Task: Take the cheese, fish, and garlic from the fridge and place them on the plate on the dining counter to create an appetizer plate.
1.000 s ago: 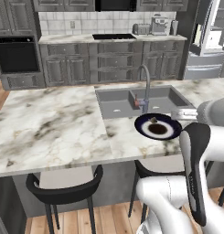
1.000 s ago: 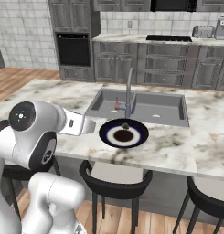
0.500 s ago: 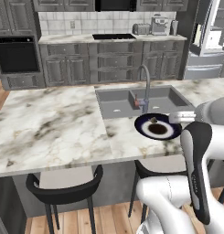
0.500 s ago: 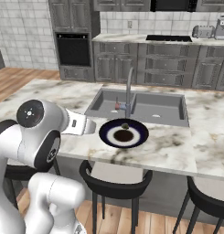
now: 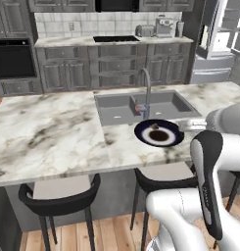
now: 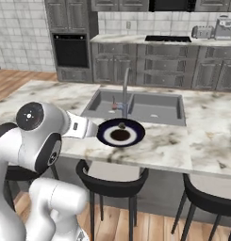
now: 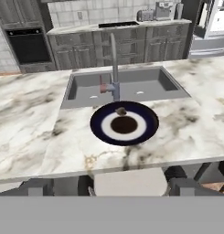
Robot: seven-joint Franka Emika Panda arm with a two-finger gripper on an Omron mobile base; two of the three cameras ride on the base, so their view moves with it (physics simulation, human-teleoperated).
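At centre frame, the plate (image 7: 145, 135) on the dining counter (image 7: 31, 119) carries one small dark item (image 7: 121, 110), unchanged this past second; the gripper (image 6: 88, 129) waits released beside it, so fetching likely remains.

Glossy white rounded arm, dark, seemingly black joints.

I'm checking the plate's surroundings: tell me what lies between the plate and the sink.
In the hand view, the tap rises between the plate and the sink.

Grey cabinets (image 6: 154, 70) and a black wall oven (image 5: 12, 60) line the tiled wall (image 6: 22, 35); wooden floor (image 6: 13, 80).
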